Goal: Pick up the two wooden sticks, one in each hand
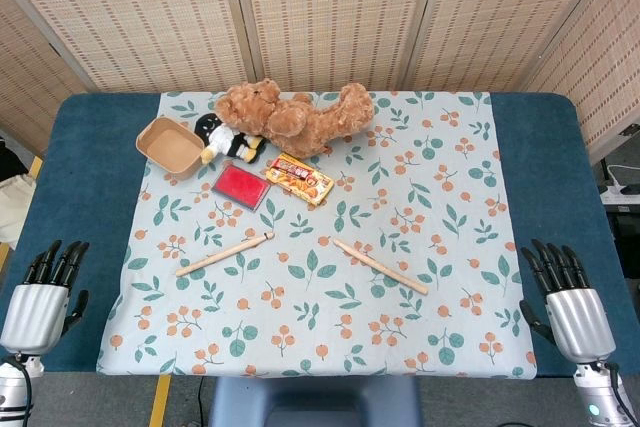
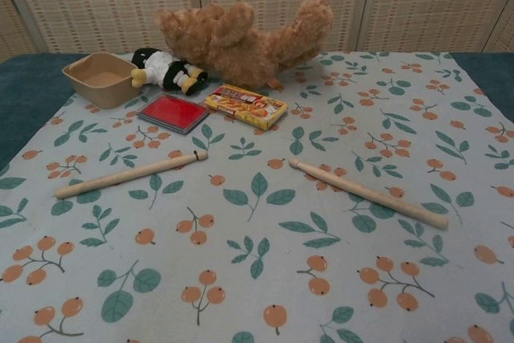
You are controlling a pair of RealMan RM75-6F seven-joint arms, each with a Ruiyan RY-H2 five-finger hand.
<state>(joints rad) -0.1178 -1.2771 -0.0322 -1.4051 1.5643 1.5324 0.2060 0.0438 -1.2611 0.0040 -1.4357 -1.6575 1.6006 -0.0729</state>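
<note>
Two wooden sticks are lying flat on the leaf-and-berry patterned cloth (image 1: 460,207) that is covering the middle of the blue table (image 1: 90,167). The left stick (image 1: 224,254) is lying toward the left half of the cloth, slanting up to the right, and the right stick (image 1: 380,266) is lying toward the right half, slanting down to the right; their inner ends are pointing toward each other but are sitting well apart, with bare cloth between them. Neither stick is touching anything but the cloth. The left robot hand (image 1: 40,292) is hovering off the cloth's left edge at the near corner of the table, holding nothing, its dark fingers extended and slightly apart. The right robot hand (image 1: 570,297) is hovering beside the cloth's right edge, likewise empty, with its fingers stretched out and spread. Both hands are well apart from the sticks and are showing only in the head view. At the far side of the cloth, a brown teddy bear (image 1: 295,117) is lying on its side, with a small black-and-white plush toy (image 1: 228,139) just beside it, a tan bowl (image 1: 170,145) to the left, a red flat case (image 1: 241,185) and a yellow snack box (image 1: 300,178) nearer the sticks.
</note>
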